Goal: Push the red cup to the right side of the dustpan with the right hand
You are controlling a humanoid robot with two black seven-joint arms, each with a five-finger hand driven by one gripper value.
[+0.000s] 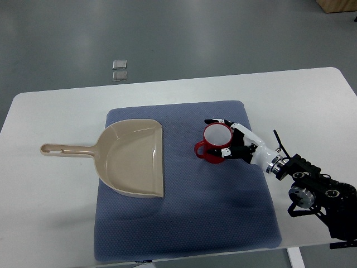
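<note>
- Between my fingers [224, 121] sits the red cup [215, 143], upright on the blue mat [184, 223], its white inside open to the camera.
- My right hand [237, 139] comes in from the right edge, the white palm just behind the cup's right wall.
- Some of my fingertips curl over the far rim; another one shows at the near rim, so my fingers are open on either side of the cup, not closed around it.
- The cup's handle sticks out on the side away from my palm, pointing toward the dustpan [134, 159].
- Beyond my fingertips, the dustpan lies flat on the mat, its open straight edge facing the cup, with a strip of bare mat between them.
- The dustpan's handle reaches off the mat onto the white table [44, 111], well away from my fingers.
- My left arm does not show.
</note>
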